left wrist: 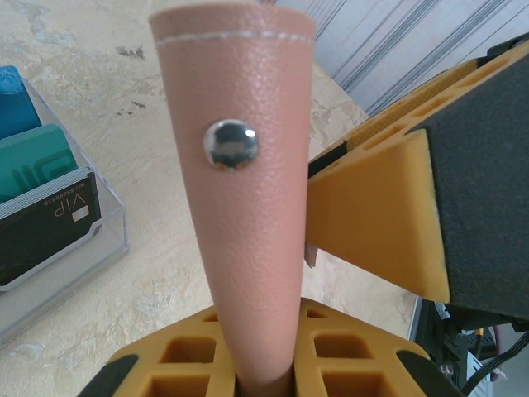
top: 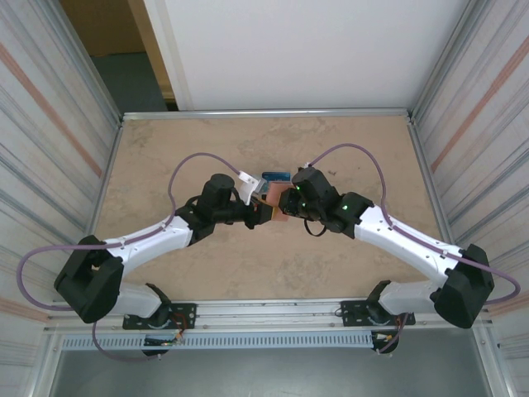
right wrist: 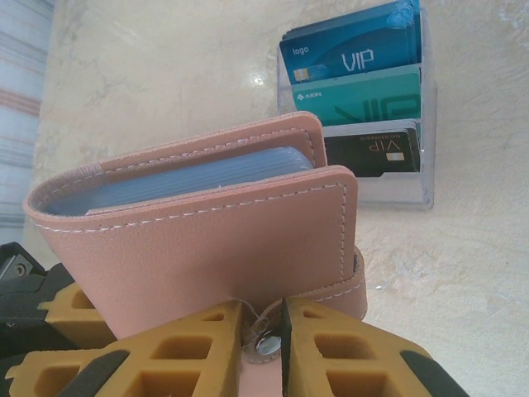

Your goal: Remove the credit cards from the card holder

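At the bottom of the right wrist view, the right gripper (right wrist: 264, 347) was pinched on the strap (right wrist: 355, 285) of the tan holder (right wrist: 207, 240), with pale blue panels seen between its covers. The left gripper (left wrist: 264, 368) was clamped on the holder's snap-studded leather. Beyond, at upper right, blue, teal and black cards (right wrist: 355, 54) marked "VIP" were stood in a clear stand (right wrist: 426, 186) on the table (right wrist: 165, 74).

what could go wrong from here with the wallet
The left fingers and right fingers each pinch just a thin bit of the closed wallet, so a pull to open it may make it slip or drop. The snap sits between the right fingers, which might block it from opening. The clear stand of cards sits close behind and could get knocked.
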### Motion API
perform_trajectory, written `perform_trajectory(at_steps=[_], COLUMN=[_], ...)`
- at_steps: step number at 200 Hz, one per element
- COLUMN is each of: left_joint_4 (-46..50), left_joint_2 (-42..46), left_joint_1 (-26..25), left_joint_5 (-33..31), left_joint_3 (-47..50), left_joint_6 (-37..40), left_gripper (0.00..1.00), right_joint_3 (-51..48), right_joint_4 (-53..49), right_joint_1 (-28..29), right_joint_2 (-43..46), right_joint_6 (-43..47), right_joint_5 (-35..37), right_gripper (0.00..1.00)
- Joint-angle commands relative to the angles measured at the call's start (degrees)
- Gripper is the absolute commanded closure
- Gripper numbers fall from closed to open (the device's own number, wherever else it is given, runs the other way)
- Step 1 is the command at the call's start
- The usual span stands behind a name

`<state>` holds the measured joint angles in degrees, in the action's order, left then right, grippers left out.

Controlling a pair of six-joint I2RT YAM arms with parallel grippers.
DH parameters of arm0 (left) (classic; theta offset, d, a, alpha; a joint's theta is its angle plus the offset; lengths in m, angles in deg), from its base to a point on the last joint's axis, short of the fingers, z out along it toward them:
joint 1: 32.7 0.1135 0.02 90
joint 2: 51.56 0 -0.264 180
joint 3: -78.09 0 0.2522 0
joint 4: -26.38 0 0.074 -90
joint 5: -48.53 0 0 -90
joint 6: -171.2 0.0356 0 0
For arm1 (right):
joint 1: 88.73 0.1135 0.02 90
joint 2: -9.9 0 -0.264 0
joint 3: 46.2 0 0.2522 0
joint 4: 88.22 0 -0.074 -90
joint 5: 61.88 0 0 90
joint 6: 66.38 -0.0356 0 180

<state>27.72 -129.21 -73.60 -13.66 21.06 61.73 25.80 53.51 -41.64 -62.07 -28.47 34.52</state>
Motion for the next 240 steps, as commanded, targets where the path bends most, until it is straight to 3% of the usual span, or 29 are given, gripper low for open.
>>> perform_trajectory(at_steps=[1, 240], left_joint_4=[-4.06, -5.39], left_joint_2=[2.84, 3.76], left_joint_1=[-0.23, 1.09], left_joint_5=[1.16, 3.61], left_joint_3=[-0.15, 0.64], left_joint_6=[0.21, -1.10], left_gripper=[1.00, 1.00], right_joint_3=[-1.47, -3.92], right_joint_4=[-2.74, -5.23], right_joint_1=[-0.85, -1.69], right_joint_2=[1.43, 7.88], right_joint_6=[0.50, 2.67], right_joint_5=[2.79, 4.88], right_gripper=[0.81, 0.79])
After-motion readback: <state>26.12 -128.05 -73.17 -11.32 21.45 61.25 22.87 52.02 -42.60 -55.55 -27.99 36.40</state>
